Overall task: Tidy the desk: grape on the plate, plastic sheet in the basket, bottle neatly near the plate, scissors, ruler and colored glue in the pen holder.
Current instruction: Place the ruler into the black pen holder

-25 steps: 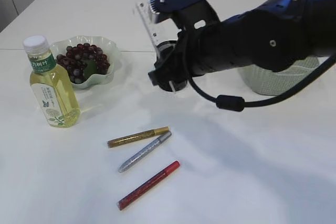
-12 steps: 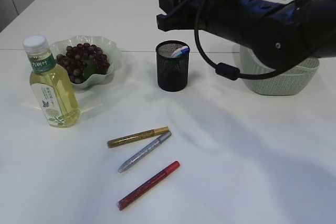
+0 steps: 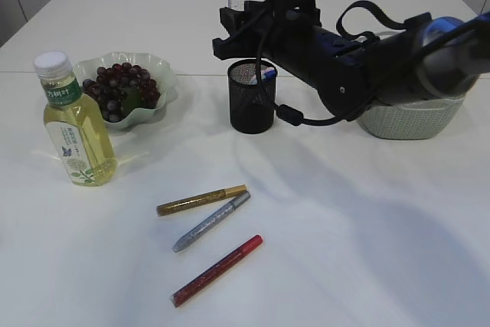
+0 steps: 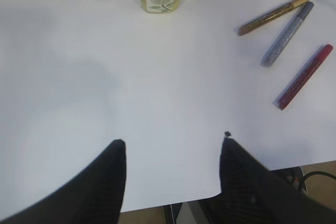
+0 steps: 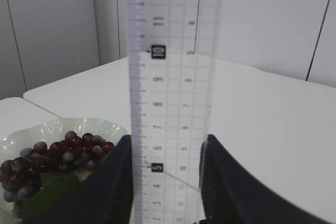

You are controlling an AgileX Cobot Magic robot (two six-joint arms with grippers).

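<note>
Standing upright, long axis vertical, the ruler (image 5: 170, 98) is clamped in the right tool (image 5: 167, 182) above the pen holder (image 3: 252, 97).

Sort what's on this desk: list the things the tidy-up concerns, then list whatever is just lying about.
Part of the job:
ruler, held upright by the right gripper
pen holder
three glue pens
grapes on the plate
bottle
basket

Just lying about:
nothing visible
</note>
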